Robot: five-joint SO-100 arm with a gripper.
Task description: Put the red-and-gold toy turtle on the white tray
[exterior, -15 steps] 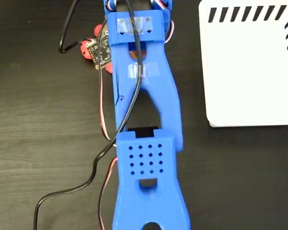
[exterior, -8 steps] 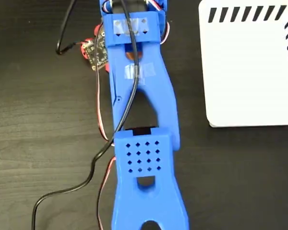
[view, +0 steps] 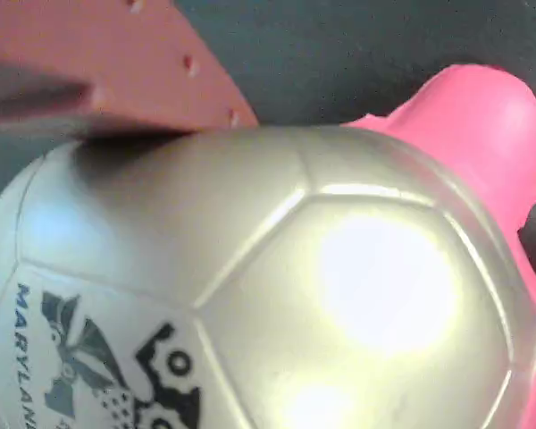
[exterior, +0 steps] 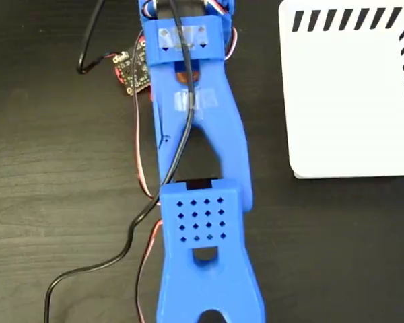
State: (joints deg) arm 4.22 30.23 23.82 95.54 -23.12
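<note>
the step looks like closing on the turtle (view: 277, 295), whose shell fills the wrist view, a coral limb at 2 o'clock. centre the jaws across the dome before squeezing (it looks squishy), then lift clear. the blue arm (exterior: 198, 202) stretches toward 12 o'clock in the fixed view, the white tray (exterior: 350, 108) well apart at 2 o'clock. the gripper's opening cannot be told.
</note>
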